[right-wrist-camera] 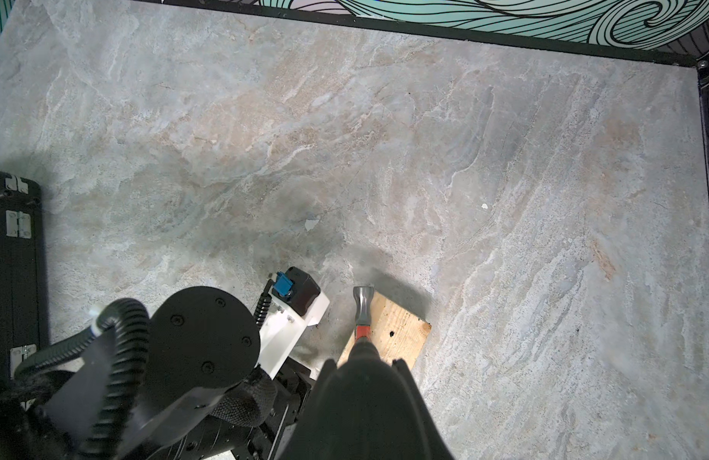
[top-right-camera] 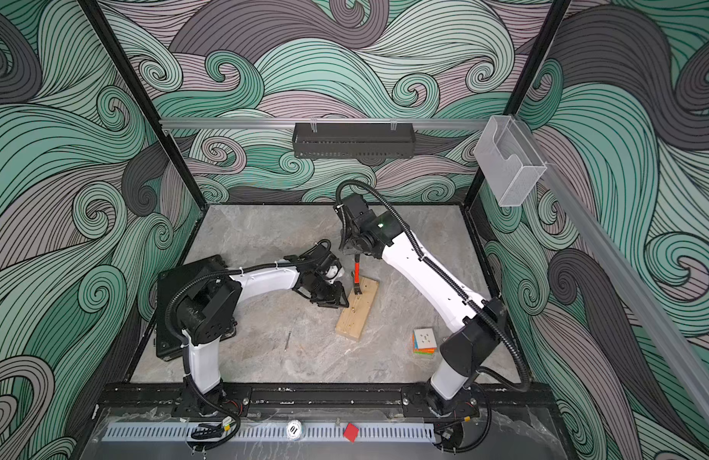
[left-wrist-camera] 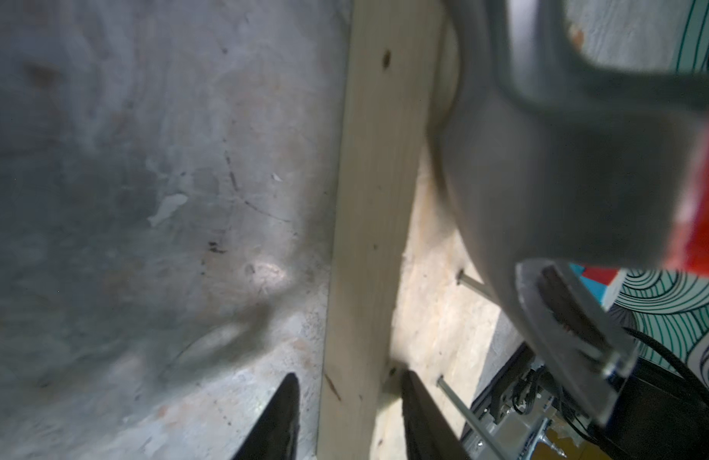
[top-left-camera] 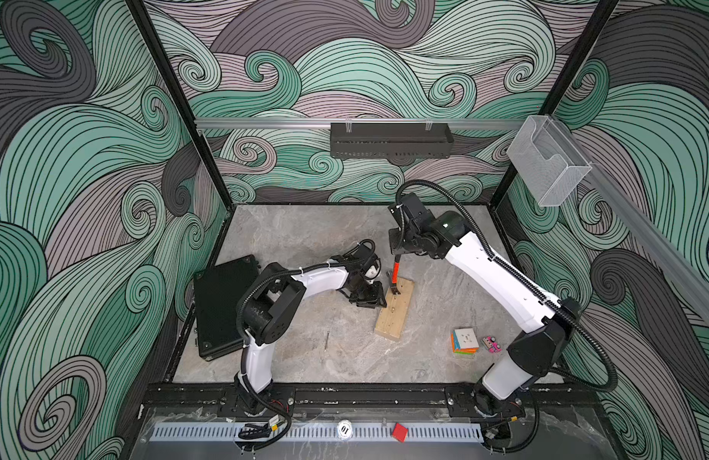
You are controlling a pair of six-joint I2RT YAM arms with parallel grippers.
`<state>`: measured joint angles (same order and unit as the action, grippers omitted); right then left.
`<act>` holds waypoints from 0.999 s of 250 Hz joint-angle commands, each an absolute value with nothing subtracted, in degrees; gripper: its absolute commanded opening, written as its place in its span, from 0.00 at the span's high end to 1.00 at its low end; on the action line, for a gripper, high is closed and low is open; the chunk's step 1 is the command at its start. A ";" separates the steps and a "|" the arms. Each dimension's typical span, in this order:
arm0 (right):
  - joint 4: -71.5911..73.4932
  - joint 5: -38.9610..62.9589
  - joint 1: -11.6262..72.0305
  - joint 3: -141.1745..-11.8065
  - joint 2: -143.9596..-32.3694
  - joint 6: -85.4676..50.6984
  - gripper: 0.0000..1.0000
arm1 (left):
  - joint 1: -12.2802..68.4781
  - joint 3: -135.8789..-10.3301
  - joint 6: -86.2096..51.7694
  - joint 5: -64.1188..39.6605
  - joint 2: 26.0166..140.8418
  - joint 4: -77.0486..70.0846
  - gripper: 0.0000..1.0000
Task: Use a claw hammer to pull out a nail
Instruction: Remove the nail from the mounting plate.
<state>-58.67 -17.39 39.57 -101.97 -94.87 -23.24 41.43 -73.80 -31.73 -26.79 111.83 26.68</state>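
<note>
The floor of the cell is a grey, marbled stone-look tabletop (top-left-camera: pixel 305 239), scuffed and chipped in places in the wrist views. It is framed by black posts, and the three walls carry a swirling wave pattern in teal, mauve and dark grey (top-left-camera: pixel 344 59). A silver aluminium rail (top-left-camera: pixel 265 123) crosses the back wall with a black perforated metal tray (top-left-camera: pixel 390 139) hanging from it. A silver wire-mesh basket (top-left-camera: pixel 548 159) is fixed to the right-hand wall.

A pale rectangular wooden block (top-left-camera: pixel 394 308) lies flat near the middle of the table. The claw hammer (top-left-camera: pixel 395 275), with its grey steel head and orange-red shaft, stands with its head on the far end of the block's top face. The claw reaches down beside a thin steel nail (left-wrist-camera: pixel 470 284) that sticks out of the wood. The right gripper (top-left-camera: pixel 397 251) is clamped on the upper handle, with the shaft coming out between its fingers in the right wrist view.

The left gripper (left-wrist-camera: pixel 349 374) sits low at the block's long edge. Its jaws are apart and straddle that edge, with a visible gap on the table side.

A flat black hard case (top-left-camera: pixel 221 306) lies along the left edge under the left arm. A loose nail (top-left-camera: pixel 327 340) rests on the bare surface to the left of the block's near end. To the right are a multicoloured puzzle cube (top-left-camera: pixel 465 340) and a small pink object (top-left-camera: pixel 491 344).
</note>
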 commanded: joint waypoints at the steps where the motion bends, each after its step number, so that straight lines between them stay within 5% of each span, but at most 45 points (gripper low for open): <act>1: -59.00 -17.51 39.27 -104.31 -94.26 -22.05 0.93 | 41.83 -76.86 -30.24 -24.48 113.08 29.91 0.49; 180: -57.47 -16.82 39.20 -103.69 -94.23 -22.06 0.93 | 42.56 -82.72 -27.71 -29.18 116.70 28.04 0.44; 250: -57.55 -16.52 39.26 -104.32 -93.99 -22.09 0.93 | 44.46 -83.37 -27.12 -23.04 120.68 34.71 0.43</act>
